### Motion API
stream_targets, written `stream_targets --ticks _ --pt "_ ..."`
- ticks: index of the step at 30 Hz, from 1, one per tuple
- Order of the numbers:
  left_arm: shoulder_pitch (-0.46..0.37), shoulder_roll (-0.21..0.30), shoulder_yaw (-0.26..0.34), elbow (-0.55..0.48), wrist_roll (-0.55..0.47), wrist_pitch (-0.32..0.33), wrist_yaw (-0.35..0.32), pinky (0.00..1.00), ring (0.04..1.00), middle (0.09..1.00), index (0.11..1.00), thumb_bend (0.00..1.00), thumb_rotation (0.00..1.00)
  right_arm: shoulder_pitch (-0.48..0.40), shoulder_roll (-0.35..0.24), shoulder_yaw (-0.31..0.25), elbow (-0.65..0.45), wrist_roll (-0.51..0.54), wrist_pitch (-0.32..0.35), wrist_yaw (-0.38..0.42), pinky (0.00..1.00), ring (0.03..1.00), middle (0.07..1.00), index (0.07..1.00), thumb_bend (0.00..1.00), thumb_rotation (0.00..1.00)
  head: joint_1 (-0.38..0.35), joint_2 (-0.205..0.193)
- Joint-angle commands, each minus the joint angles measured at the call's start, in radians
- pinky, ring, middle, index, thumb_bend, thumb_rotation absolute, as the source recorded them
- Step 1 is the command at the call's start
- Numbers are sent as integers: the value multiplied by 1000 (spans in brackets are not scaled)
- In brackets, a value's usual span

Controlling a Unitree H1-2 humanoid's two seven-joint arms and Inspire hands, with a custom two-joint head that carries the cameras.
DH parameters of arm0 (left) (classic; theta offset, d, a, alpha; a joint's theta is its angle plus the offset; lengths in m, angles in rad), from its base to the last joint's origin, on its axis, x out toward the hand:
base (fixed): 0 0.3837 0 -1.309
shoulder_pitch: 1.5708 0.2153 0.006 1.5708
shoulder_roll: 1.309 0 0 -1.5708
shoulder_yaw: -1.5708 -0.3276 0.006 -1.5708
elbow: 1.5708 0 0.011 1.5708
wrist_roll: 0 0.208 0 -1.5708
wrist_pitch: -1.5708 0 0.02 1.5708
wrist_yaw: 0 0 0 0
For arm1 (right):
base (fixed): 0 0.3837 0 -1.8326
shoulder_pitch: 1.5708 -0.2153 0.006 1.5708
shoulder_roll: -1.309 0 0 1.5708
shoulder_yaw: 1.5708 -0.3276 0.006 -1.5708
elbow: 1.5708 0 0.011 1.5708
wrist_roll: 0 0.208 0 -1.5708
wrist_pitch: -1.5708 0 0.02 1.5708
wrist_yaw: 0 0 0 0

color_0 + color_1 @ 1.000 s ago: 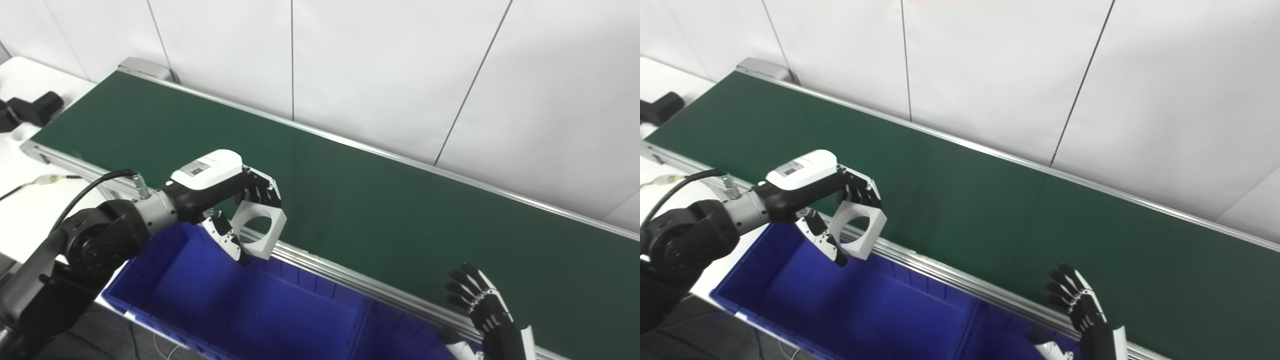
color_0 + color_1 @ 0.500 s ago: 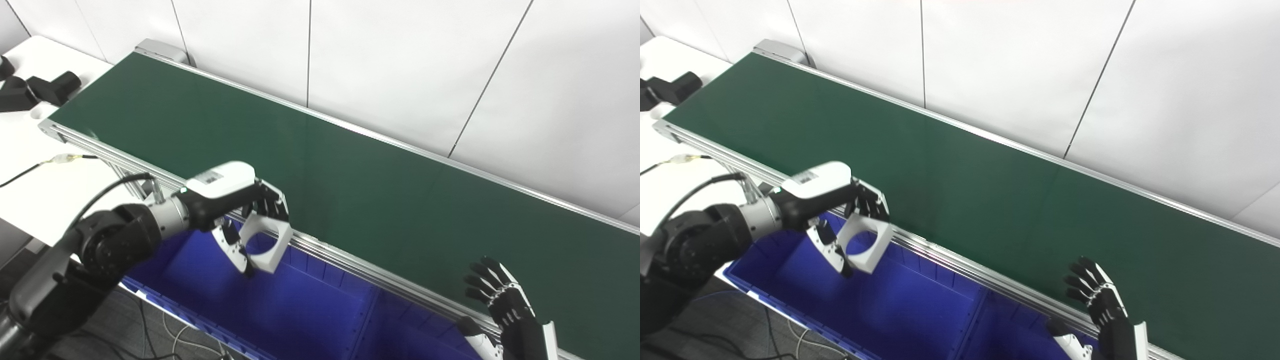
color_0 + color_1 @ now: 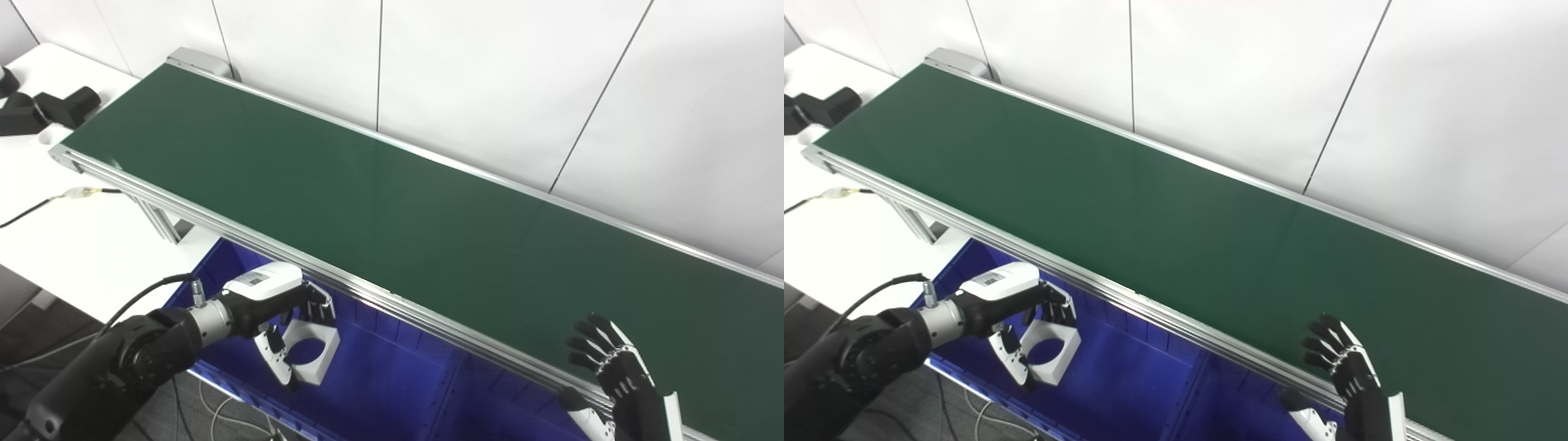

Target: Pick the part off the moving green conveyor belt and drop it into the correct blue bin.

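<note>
Left hand (image 3: 288,318): positioned inside the left compartment of the blue bin (image 3: 392,392), below the near aluminium rail (image 3: 392,300) of the green conveyor belt (image 3: 380,202). Its fingers (image 3: 318,306) are closed over the top edge of the white square part (image 3: 309,352), with the thumb against the part's left side. The part is a flat white block with a large round through-hole, tilted slightly, its lower edge close to the bin floor; contact with the floor cannot be determined.

Right hand (image 3: 612,367): raised at the near edge of the belt toward the right, fingers spread apart and pointing upward, holding nothing.

Conveyor belt: runs diagonally from upper left to lower right; its surface carries no items in view.

Blue bin: sits directly beside and below the near rail; a divider wall (image 3: 444,401) separates the left compartment from the next one to the right.

White worktop (image 3: 67,245): lies left of the belt, carrying a cable (image 3: 55,199) and black objects (image 3: 43,110) at the far left corner.
</note>
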Motion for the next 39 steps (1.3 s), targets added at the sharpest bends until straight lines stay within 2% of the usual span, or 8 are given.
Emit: stream_targets --ticks 1,9,19,24,26,27,30,39 --pt "-12 -3 3 14 7 -21 47 352 390 482 515 499 0 -7 3 -3 -41 3 -2 5 670 743 801 843 732 501 0 1" --pt "-44 -10 -29 148 66 -59 120 319 377 463 517 499 0 -5 8 1 -43 -4 -7 4 669 737 796 837 734 500 -16 -3" --pt "-56 -20 -26 157 81 -20 132 305 383 472 513 500 0 2 15 7 -46 -5 -4 5 674 743 798 840 748 509 -34 -10" --pt "-38 -9 -23 71 141 36 118 458 442 504 505 503 0 4 18 9 -46 -11 -1 4 675 747 800 843 752 517 -42 -13" --pt "-32 -8 -20 49 156 45 122 557 623 658 499 516 36 3 19 10 -46 -12 -2 4 673 747 799 843 747 513 -45 -16" --pt "-30 -7 -18 41 163 48 125 588 673 704 630 694 14 2 20 10 -46 -12 -1 4 673 747 799 843 746 509 -47 -18" --pt "-26 -7 -13 31 175 38 140 616 728 774 756 838 1 3 21 11 -43 -9 -1 4 677 750 802 844 751 508 -49 -20" --pt "-29 -4 -12 -37 200 96 81 684 811 918 917 916 53 5 24 12 -36 -8 -14 3 675 747 801 846 747 504 -66 -30"
